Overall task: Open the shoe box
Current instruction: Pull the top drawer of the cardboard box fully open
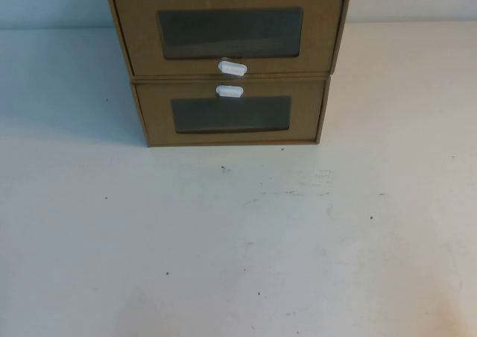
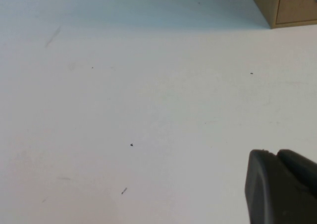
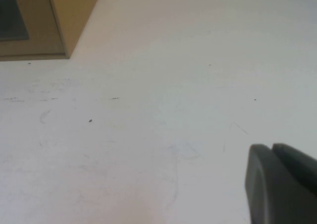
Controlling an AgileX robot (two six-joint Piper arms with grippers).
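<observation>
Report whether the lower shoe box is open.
Shut: lower shoe box front sits flush. Left gripper and right gripper hover above the table, clear of the box.

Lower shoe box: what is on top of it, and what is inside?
A second shoe box sits stacked on the lower shoe box. Both dark windows hide any contents. Left end effector and right end effector hover over the table, off both boxes.

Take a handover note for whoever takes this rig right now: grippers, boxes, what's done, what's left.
Left gripper: shut, empty, above the table, off the boxes' left corner.
Right gripper: shut, empty, above the table, off their right corner.
Upper box sits on lower box at the table's far side; both closed, white handles untouched.
Done: nothing.
Left: grip a handle, pull the box open.
</observation>
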